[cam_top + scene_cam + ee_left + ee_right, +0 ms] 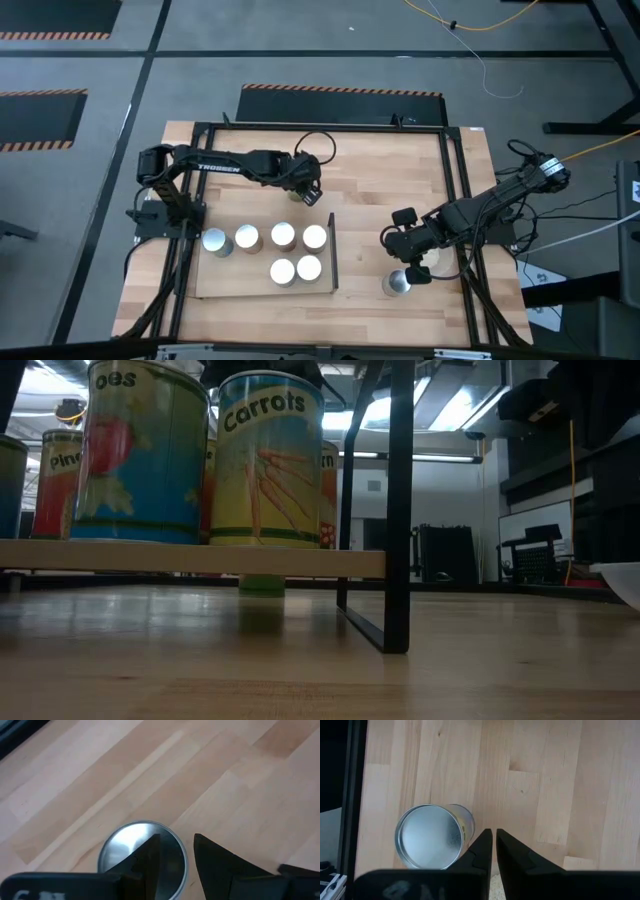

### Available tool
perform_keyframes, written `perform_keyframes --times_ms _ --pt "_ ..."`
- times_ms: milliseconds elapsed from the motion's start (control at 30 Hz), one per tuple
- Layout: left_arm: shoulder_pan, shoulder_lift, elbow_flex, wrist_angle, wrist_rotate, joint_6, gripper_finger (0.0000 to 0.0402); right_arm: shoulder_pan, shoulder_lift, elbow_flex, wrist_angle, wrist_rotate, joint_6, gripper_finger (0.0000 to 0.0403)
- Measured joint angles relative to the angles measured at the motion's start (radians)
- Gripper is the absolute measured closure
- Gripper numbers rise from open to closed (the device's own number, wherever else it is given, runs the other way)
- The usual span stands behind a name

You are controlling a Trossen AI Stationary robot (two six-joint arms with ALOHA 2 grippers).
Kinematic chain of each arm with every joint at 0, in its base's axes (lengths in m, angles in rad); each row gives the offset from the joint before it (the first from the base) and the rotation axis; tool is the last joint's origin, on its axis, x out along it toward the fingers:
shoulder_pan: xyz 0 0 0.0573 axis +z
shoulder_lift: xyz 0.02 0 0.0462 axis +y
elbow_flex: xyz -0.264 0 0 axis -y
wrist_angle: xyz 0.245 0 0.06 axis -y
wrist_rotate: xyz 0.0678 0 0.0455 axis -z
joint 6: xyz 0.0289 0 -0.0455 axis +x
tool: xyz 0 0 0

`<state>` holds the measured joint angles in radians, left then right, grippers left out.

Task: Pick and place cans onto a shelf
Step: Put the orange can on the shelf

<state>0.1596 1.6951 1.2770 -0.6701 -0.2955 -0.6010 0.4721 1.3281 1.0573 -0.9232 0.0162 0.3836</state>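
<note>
Several cans [283,236] with pale tops stand on the shelf [225,285], a pale board with a black upright frame [332,250] at its right end. In the low view they show as labelled tins [270,460] on the board [190,558]. Beyond the shelf stands a lone can [127,851], mostly hidden under my left gripper [310,194]. That gripper [176,840] hangs open just over it, one finger above the silvery top and one past the rim. Another can [432,837] stands near the front right [397,283]. My right gripper [494,834] hovers shut beside it.
A white bowl lies under my right arm, close to the front-right can. A black frame [455,190] runs around the wooden tabletop [380,200]. Bare wood lies between the shelf's upright frame and the right gripper.
</note>
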Motion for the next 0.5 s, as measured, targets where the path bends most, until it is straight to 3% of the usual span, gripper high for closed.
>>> perform_keyframes --times_ms 500 --pt "-0.022 0.014 0.000 0.002 -0.018 -0.022 0.0289 0.000 0.000 0.000 0.017 0.000 0.000 0.0373"
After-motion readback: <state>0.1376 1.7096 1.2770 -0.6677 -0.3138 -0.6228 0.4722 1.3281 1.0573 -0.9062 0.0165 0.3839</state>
